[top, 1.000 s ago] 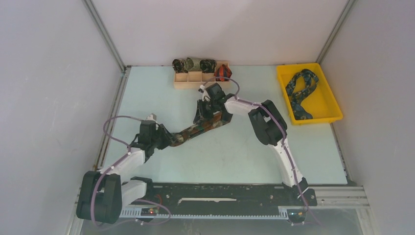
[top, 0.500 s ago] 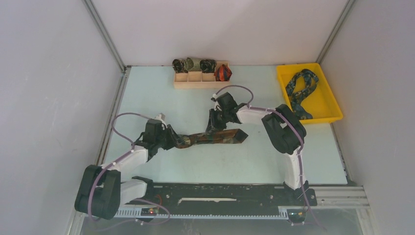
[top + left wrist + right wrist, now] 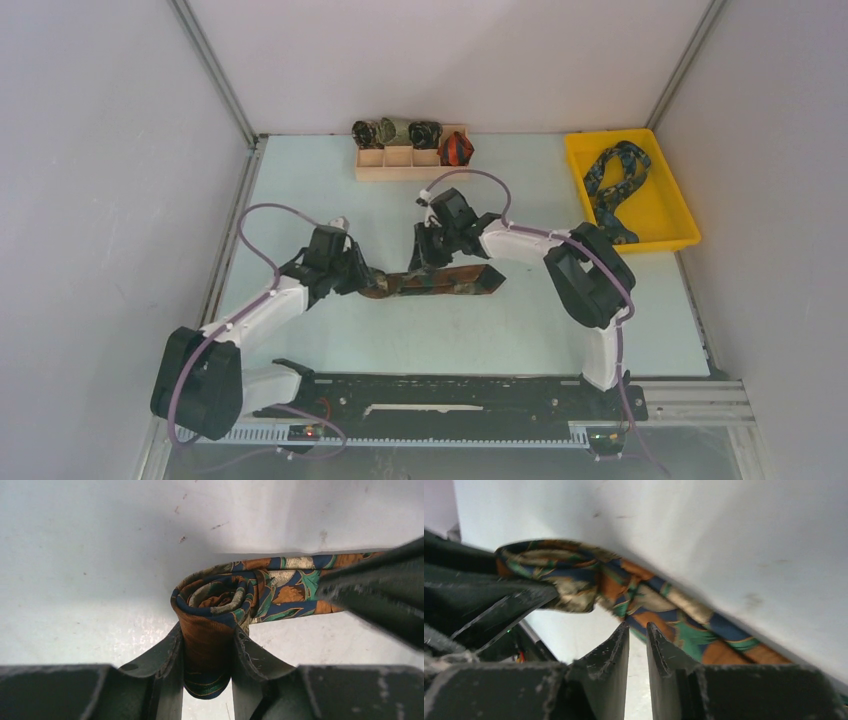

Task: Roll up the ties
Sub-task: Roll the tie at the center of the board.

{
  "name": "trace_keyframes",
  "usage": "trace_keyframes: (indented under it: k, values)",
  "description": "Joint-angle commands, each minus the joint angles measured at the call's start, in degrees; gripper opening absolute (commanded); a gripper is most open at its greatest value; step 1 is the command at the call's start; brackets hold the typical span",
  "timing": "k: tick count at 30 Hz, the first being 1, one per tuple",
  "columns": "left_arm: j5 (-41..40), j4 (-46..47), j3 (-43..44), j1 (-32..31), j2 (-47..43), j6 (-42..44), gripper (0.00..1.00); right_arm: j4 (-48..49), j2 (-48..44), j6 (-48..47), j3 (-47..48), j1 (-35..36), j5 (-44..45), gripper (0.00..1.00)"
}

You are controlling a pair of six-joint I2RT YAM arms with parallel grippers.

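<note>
Step in hand: winding the brown-orange-green tie [image 3: 452, 281] into a coil. The tie lies flat across the middle of the surface [image 3: 450, 335], with its left end already coiled. The left fingers [image 3: 167, 667] are clamped on that coil from both sides. The right fingers [image 3: 616, 652] stand almost together; the thin slit between them shows nothing inside, and their tips sit close over the flat length.

Recommended procedure:
- Turn the coil toward the free tail, one turn at a time
- Hold the tail flat and taut under the right fingers while turning
- Keep the fabric edges aligned, or the coil is likely to cone out sideways
- Maintain the clamp until each turn is laid

Not determinable:
- Whether the right fingertips touch the fabric; that view is blurred
- The turn count; from above, the left arm covers the coil
</note>
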Motion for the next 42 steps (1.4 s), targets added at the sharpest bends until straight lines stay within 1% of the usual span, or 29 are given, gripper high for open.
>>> trace_keyframes:
  k: [1, 6, 13, 16, 22, 28, 33, 37, 42]
  values:
    - [-7.64, -7.3, 5.47, -1.66, 2.0, 2.86, 0.14, 5.09, -0.09, 1.33, 2.54, 3.67, -5.27, 0.22]
    - [-12.3, -12.18, 10.02, -4.01, 3.91, 3.72, 0.13, 9.56, 4.71, 4.58, 4.93, 6.3, -9.42, 0.23]
    - [-15.46, -15.05, 12.91, -6.09, 5.89, 3.47, 0.12, 9.82, 12.7, 6.55, 11.88, 8.59, -11.9, 0.22]
    - [-17.38, -16.8, 14.25, -7.03, 6.72, 3.53, 0.11, 8.97, 13.38, 6.52, 13.28, 8.33, -13.14, 0.22]
    - [-23.67, -21.7, 18.13, -8.66, 10.06, 4.57, 0.11, 7.38, 7.39, 4.85, 7.8, 4.98, -13.04, 0.22]
    - [-29.82, -26.47, 22.24, -11.38, 15.25, 4.95, 0.1, 0.29, -1.59, -0.34, 3.24, -2.14, -9.63, 0.24]
    - [-35.3, -30.35, 25.87, -13.67, 20.65, 3.7, 0.09, -1.55, -7.37, -2.32, -1.03, -7.16, -6.26, 0.24]
    - [-39.19, -33.42, 29.06, -16.04, 24.47, 2.28, 0.09, -1.27, -9.37, -2.23, -2.94, -9.53, -6.11, 0.24]
    - [-41.02, -36.45, 33.0, -19.0, 29.39, -0.11, 0.09, -0.74, -9.99, -1.79, -4.12, -11.32, -6.65, 0.24]
